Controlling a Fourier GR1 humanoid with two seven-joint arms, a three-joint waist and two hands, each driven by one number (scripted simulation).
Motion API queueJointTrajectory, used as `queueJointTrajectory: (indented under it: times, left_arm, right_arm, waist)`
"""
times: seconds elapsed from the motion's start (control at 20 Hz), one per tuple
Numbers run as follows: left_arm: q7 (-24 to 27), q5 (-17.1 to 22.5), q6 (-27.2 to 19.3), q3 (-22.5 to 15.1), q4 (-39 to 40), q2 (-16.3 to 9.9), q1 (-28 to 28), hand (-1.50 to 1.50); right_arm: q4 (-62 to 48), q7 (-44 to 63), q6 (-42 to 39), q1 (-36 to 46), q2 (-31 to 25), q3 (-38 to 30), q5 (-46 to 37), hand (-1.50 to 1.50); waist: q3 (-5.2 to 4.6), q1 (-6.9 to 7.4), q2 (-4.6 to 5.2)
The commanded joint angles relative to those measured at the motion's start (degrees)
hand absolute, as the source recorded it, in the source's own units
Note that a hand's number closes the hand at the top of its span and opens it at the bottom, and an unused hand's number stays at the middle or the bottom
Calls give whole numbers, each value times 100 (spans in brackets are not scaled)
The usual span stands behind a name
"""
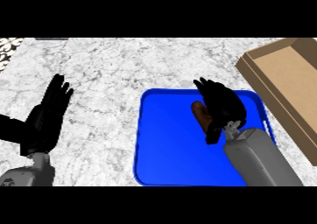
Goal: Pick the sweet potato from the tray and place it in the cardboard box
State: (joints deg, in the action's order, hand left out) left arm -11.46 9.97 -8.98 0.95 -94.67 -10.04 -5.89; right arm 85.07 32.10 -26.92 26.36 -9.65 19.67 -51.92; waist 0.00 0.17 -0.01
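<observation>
A brown sweet potato (200, 114) lies in the blue tray (167, 144), toward the tray's upper right part. My right hand (220, 106) is over the tray, right beside the potato and covering its right side; its fingers are straight and open, and the thumb reaches down along the potato's lower end. The cardboard box (290, 83) stands open-topped at the right edge, just beyond the tray's right rim. My left hand (48, 113) rests open at the left, fingers up, well away from the tray.
The marble counter (122, 65) stretches behind and left of the tray. A patterned patch (6, 50) shows at the far upper left corner.
</observation>
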Motion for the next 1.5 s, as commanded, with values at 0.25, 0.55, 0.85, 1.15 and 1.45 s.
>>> queueJointTrajectory:
  times: [0.25,0.55,0.85,1.15,1.45]
  left_arm:
    - [-265,-79,127,128,-236,67,31,0]
    - [-206,-300,-56,81,-107,315,-96,0]
    - [-26,-261,202,217,86,289,-113,0]
    - [149,-295,276,357,333,275,-170,0]
    - [-45,-407,204,189,-59,383,36,0]
  right_arm:
    - [-484,-274,331,-192,471,-53,-574,-150]
    - [-682,-410,170,-87,619,-221,-668,-150]
    - [-301,-708,-63,-433,274,-332,-859,-150]
    - [-1261,-928,474,-49,626,-419,-1169,-150]
    - [-1283,-1591,475,19,292,-258,-1382,150]
  waist:
    - [1,3,-1]
    - [0,-3,1]
    - [0,-21,-1]
    - [0,4,4]
    - [1,15,2]
